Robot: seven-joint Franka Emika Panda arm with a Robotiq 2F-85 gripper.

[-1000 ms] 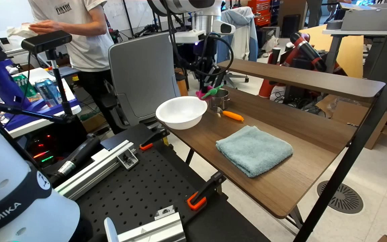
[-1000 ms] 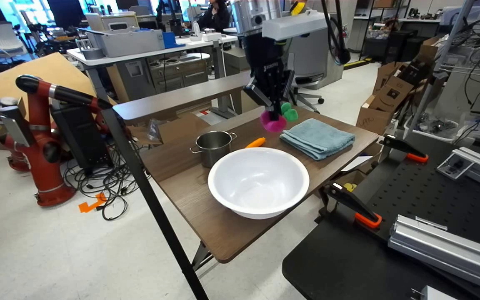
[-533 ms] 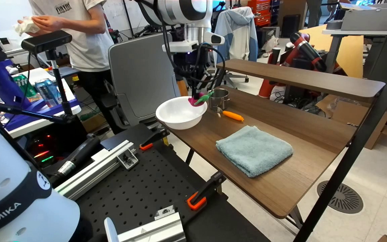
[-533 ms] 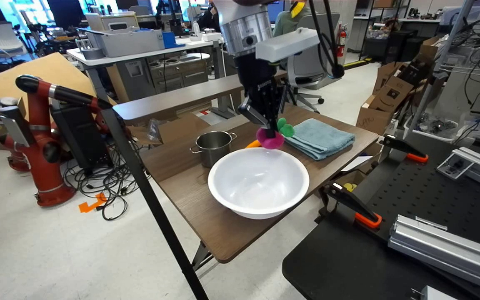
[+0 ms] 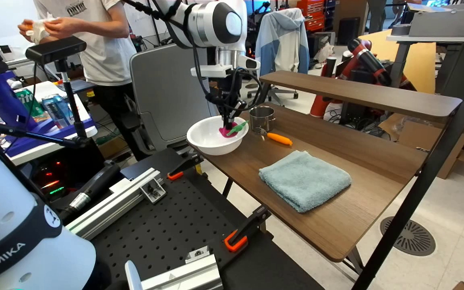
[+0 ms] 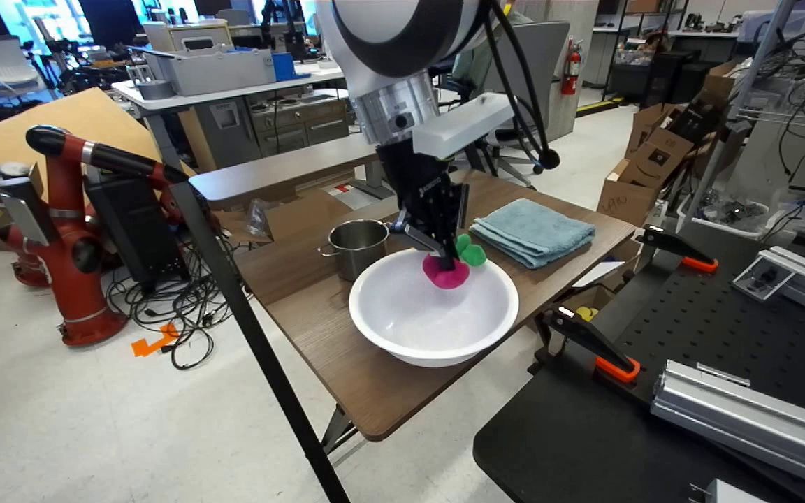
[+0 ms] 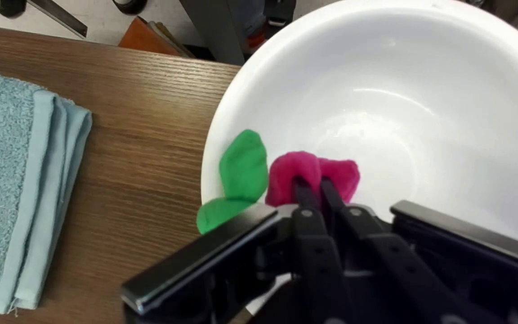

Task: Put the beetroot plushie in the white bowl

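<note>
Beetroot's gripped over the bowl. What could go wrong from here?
1. One green leaf of the beetroot plushie reaches past the rim of the white bowl in the wrist view; released here, it might catch on that rim.
2. The white bowl stands close to the edge of the table; a nudge from the gripper could push it off.

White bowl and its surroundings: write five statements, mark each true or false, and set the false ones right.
1. The end effector is shut on the beetroot plushie. True.
2. The metal pot, folded cloth and white bowl rest on the table. True.
3. In the wrist view, the folded cloth appears right of the white bowl. False: it appears left.
4. The metal pot is wider than the white bowl. False: it is narrower.
5. The orange item lies outside the white bowl. True.
</note>
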